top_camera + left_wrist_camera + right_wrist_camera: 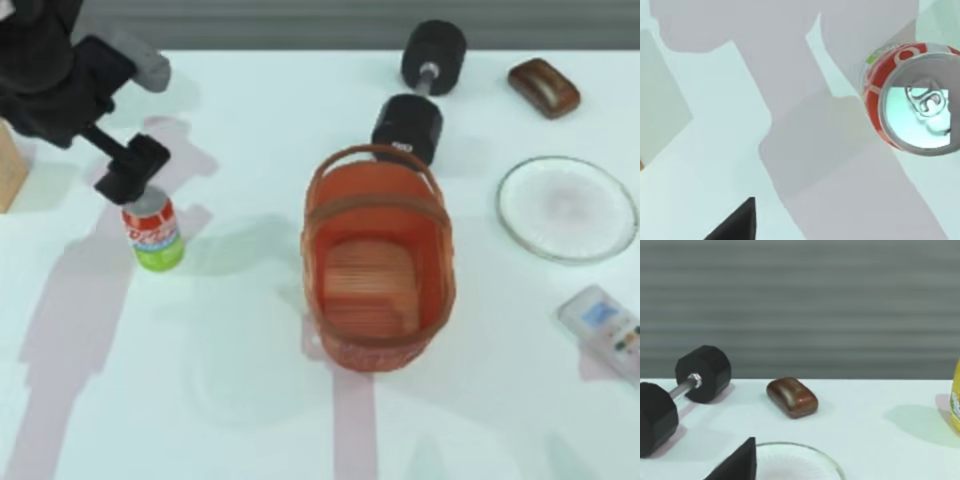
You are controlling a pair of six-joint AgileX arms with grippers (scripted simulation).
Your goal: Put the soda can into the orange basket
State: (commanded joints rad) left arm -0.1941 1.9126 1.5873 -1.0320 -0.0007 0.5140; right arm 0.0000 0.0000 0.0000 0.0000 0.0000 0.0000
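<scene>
The soda can [155, 235], red over lime green with a silver top, stands upright on the table's left side. My left gripper [133, 175] hangs just above and behind it, open, holding nothing. In the left wrist view the can [915, 97] is seen from above, off to one side of the single dark fingertip [740, 225] that shows. The orange basket [441, 262] stands mid-table with its handle arched across it and nothing inside. My right arm is out of the top view; in its wrist view one fingertip [740, 465] shows, clear of everything.
A black dumbbell [420, 90] lies behind the basket. A brown block [543, 87], a glass plate [567, 207] and a remote [605, 325] sit on the right. A wooden block [10, 170] is at the left edge. A yellow bottle [956, 400] shows in the right wrist view.
</scene>
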